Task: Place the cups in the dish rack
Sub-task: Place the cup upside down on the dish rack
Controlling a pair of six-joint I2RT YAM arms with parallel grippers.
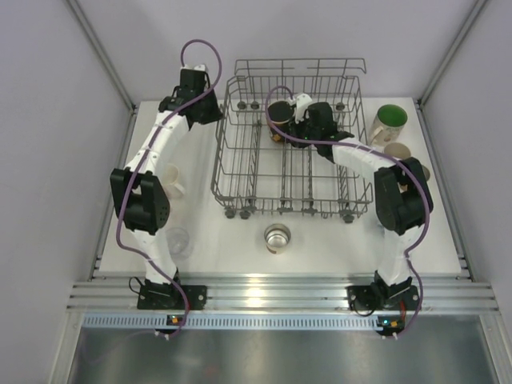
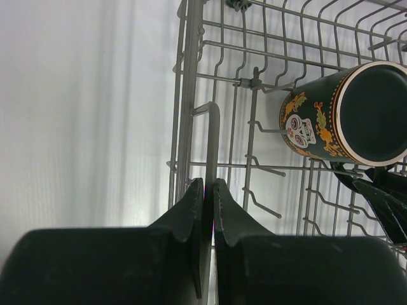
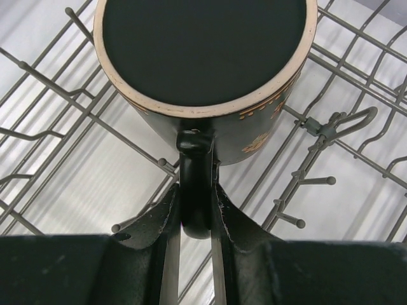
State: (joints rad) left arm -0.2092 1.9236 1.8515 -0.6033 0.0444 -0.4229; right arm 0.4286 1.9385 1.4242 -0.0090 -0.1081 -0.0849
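A black mug with a tan rim and orange skull pattern stands upright in the far part of the grey wire dish rack. My right gripper is shut on its handle. The left wrist view shows the same mug over the tines. My left gripper sits at the rack's far left side, its jaws pinched on an upright rack wire. Outside the rack stand a steel cup, a clear cup, a white mug, a green mug and a cream cup.
Upright tines fill the rack floor around the mug. A brownish cup shows partly behind my right arm. Grey walls close in the table on the left, right and back. An aluminium rail runs along the near edge.
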